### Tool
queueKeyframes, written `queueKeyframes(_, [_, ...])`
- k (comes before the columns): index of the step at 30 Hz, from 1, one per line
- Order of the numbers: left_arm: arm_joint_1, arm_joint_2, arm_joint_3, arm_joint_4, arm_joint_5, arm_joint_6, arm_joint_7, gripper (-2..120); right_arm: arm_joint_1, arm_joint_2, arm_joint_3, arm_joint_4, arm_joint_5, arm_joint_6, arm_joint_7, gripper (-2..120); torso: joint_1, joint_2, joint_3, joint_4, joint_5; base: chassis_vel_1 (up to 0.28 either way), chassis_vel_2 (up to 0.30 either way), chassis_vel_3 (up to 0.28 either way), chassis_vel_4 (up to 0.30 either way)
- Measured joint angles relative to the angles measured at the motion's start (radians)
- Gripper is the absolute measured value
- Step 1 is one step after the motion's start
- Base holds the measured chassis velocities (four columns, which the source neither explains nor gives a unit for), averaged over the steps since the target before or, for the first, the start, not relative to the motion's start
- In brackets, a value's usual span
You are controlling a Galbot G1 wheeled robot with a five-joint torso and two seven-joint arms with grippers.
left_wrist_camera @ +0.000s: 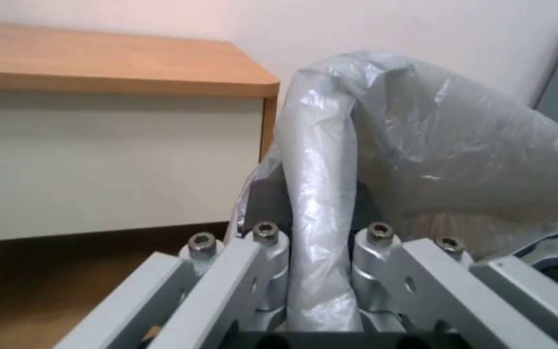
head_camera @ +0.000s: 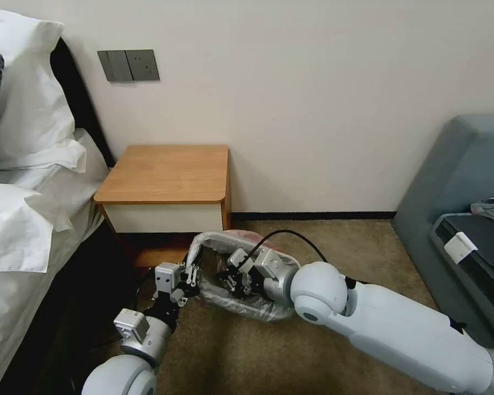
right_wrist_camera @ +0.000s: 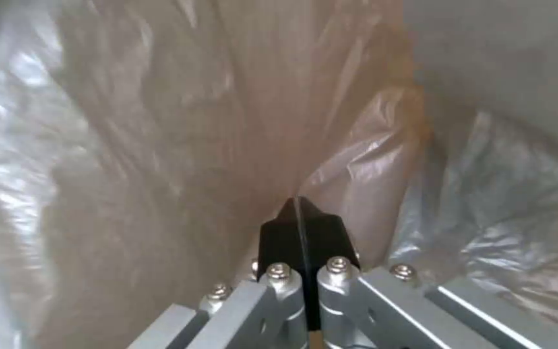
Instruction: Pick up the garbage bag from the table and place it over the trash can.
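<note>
Bench [head_camera: 164, 173] stands by the wall w/ a bare top. On the floor just in front, the bag [head_camera: 241, 304] drapes over the can. Left hand [head_camera: 187, 277] is clamped on the bag's near-left rim; right hand [head_camera: 231, 277] is inside, pads pinched on bag film.

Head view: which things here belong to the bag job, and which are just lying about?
Job:
garbage bag, draped over the trash can
left gripper, clamped on the bag's edge
right gripper, shut inside the bag

Lying about:
table
pillows
wall switches
grey sofa
</note>
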Motion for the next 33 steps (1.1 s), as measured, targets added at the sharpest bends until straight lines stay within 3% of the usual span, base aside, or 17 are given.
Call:
queueKeyframes(24, [0.006, 0.013, -0.005, -0.018, 0.035, -0.011, 0.025, 7, 0.041, 0.006, -0.054, -0.033, -0.025, 0.001, 0.051, 0, 0.000, 0.000, 0.000, 0.0000, 0.0001, 0.000, 0.000, 0.000, 0.000])
queueKeyframes(33, [0.001, 0.014, -0.004, -0.020, 0.045, -0.007, 0.034, 7, 0.060, 0.004, -0.087, -0.062, -0.121, 0.001, 0.056, 0, 0.000, 0.000, 0.000, 0.0000, 0.0001, 0.000, 0.000, 0.000, 0.000])
